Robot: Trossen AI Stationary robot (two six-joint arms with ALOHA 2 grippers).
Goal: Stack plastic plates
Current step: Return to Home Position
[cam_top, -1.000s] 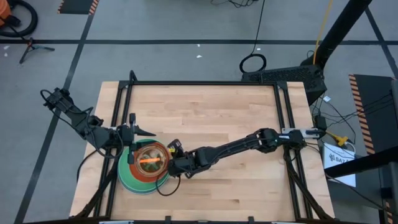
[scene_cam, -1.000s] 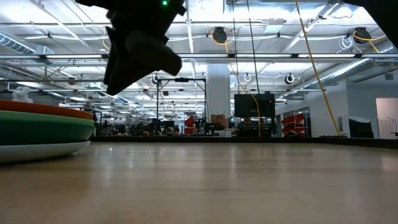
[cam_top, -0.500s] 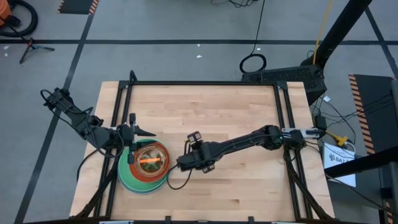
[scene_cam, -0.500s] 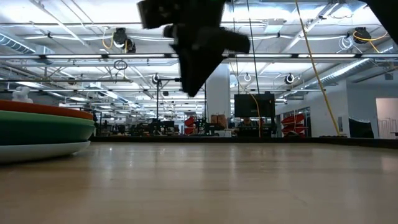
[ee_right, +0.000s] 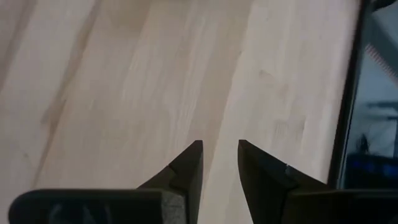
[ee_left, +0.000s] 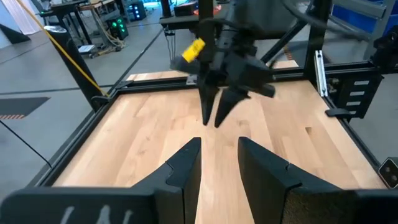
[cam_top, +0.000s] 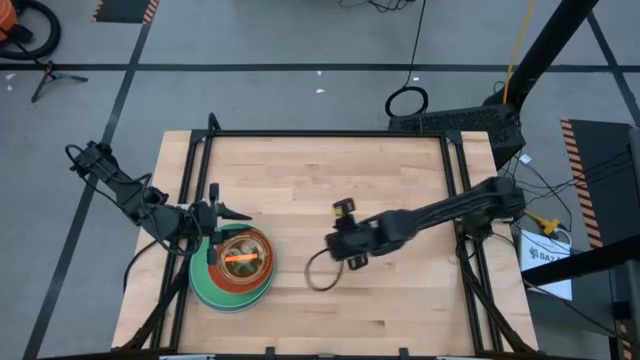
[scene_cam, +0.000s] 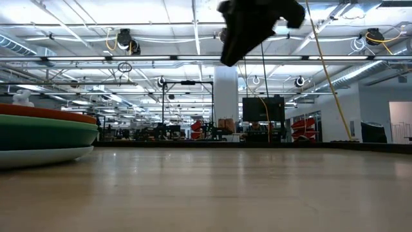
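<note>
Stack of plates at desk near-left, beside left gripper, fingers slightly spread, empty. Right gripper mid-desk, well right of stack, fingers narrowly spread, empty.

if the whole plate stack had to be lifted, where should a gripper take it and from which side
Probably at the overhanging rim of the bottom white plate, coming in level from the open table side toward the right gripper. The stack lies flat with wide plates under smaller ones, so only that edge sticks out; the left gripper crowds its far side.

Plate stack front-left — elsewhere open tabletop
</note>
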